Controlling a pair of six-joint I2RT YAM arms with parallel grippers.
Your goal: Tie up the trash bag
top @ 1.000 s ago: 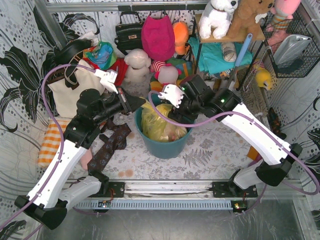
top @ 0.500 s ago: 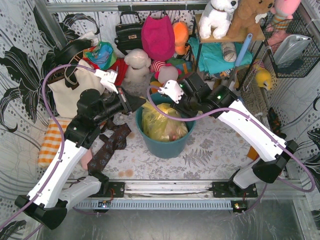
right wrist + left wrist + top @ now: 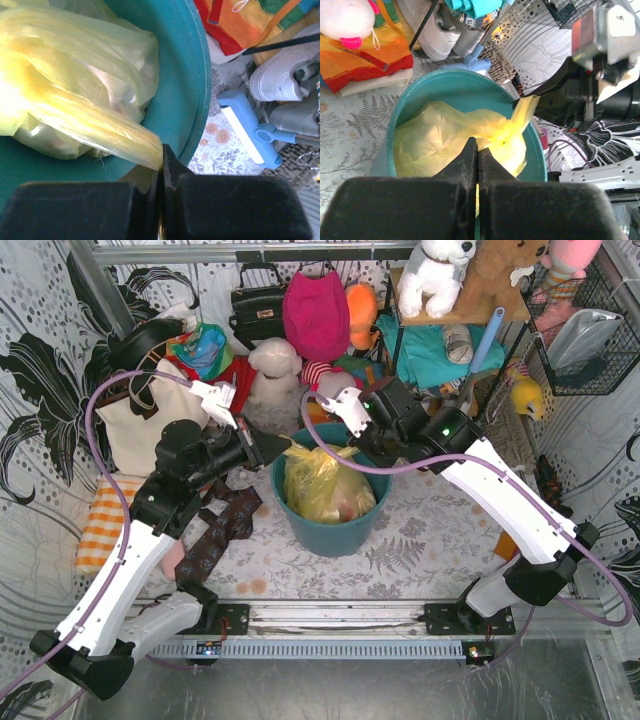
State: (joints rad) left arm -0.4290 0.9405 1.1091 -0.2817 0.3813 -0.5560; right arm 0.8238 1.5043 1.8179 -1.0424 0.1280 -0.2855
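Note:
The yellow trash bag [image 3: 322, 485] sits in the round teal bin [image 3: 330, 535] in the middle of the table. My left gripper [image 3: 285, 445] is at the bin's far left rim, shut on a pinch of the bag's top. In the left wrist view its jaws [image 3: 477, 145] meet on yellow plastic, above the bag [image 3: 435, 135] and the bin [image 3: 445, 82]. My right gripper [image 3: 358, 448] is at the far right rim, shut on a stretched strip of the bag. The right wrist view shows that strip of the bag [image 3: 90, 120] running taut into the shut gripper [image 3: 161, 152] over the bin wall [image 3: 185, 75].
A cream tote [image 3: 140, 425] and an orange checked cloth [image 3: 100, 520] lie to the left, with a dark patterned cloth [image 3: 220, 530] by the bin. Soft toys and a pink bag [image 3: 315, 310] crowd the back. A blue brush [image 3: 245, 122] and white shoes [image 3: 280, 80] lie behind the bin.
My right gripper has shut on the bag's edge at the bin's far right rim. The left gripper has kept its hold and place.

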